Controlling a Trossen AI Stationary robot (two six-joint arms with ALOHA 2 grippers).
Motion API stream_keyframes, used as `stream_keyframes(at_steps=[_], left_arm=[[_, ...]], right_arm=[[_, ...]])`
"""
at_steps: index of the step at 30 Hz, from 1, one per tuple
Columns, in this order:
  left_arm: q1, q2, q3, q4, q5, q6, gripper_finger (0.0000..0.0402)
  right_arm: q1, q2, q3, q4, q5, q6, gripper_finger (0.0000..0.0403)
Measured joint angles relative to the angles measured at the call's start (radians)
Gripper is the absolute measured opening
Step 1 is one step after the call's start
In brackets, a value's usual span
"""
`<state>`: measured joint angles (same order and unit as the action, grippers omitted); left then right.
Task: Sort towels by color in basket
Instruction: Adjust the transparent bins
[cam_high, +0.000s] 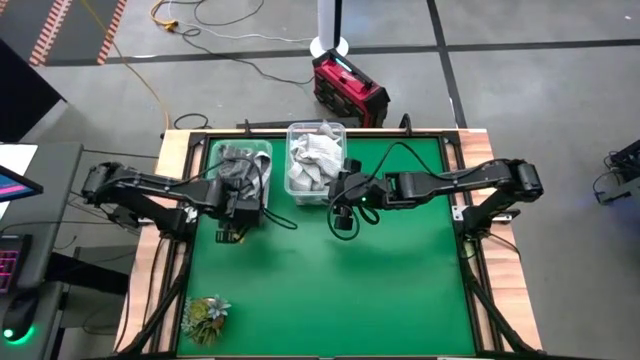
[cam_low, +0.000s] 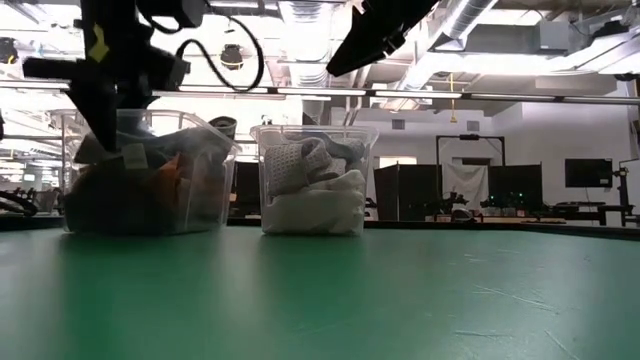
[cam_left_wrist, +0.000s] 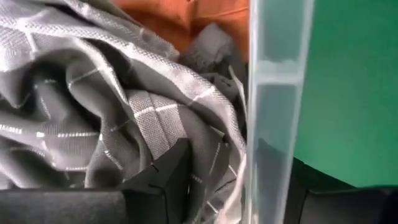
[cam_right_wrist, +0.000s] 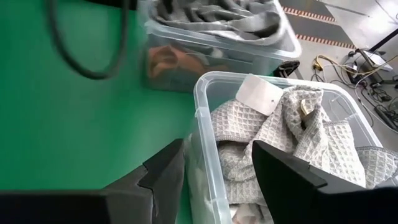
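Green matting covers the table (cam_high: 330, 290), and two clear plastic bins stand side by side near its far edge. The left bin (cam_high: 240, 160) holds the dark towels: a grey plaid towel (cam_left_wrist: 93, 118) lies on top, and a rust-orange towel (cam_left_wrist: 186, 18) shows behind it and, through the bin wall, low down in the low view. The right bin (cam_right_wrist: 205, 124) holds the pale towels, a white waffle-weave towel (cam_right_wrist: 298, 137) uppermost, with a blank white tag (cam_right_wrist: 260, 93) lying on it; no writing can be read on it or anywhere else. The left hand (cam_high: 238, 200) sits at the near rim of the left bin, its fingers straddling the clear wall, one finger (cam_left_wrist: 168, 180) inside against the plaid cloth and the other outside over the matting; the jaws stand apart and nothing is pinched between them. The right hand (cam_high: 338, 190) hovers at the near edge of the right bin, its two dark fingers (cam_right_wrist: 286, 174) spread wide over the rim and empty. How deep either pile goes is hard to tell, since the bin walls blur the lower layers. A small green leafy plant (cam_high: 205, 315) lies at the table's near left corner, well apart from the bins. Beyond the table, a red case (cam_high: 348, 88) sits on the floor.
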<state>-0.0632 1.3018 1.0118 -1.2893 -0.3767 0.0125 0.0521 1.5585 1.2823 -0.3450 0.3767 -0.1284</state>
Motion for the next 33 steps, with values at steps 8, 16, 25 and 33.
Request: stream_keyframes(at_steps=[8,16,25,33], left_arm=[[0.08,0.0,-0.029,0.039,-0.261,0.051,0.0157],[0.105,0.0,-0.029,0.155,-0.27,0.022,0.0157],[0.09,-0.027,0.03,0.189,-0.256,-0.025,0.0157],[0.051,-0.152,0.146,0.21,-0.256,0.001,0.0157]], right_arm=[[-0.002,0.0,0.0,0.002,0.0,-0.003,0.0223],[-0.009,0.0,0.0,-0.01,0.0,-0.003,0.0223],[-0.018,0.0,-0.009,-0.123,-0.013,0.039,0.0223],[-0.138,-0.038,-0.168,-0.131,-0.008,0.118,0.0223]])
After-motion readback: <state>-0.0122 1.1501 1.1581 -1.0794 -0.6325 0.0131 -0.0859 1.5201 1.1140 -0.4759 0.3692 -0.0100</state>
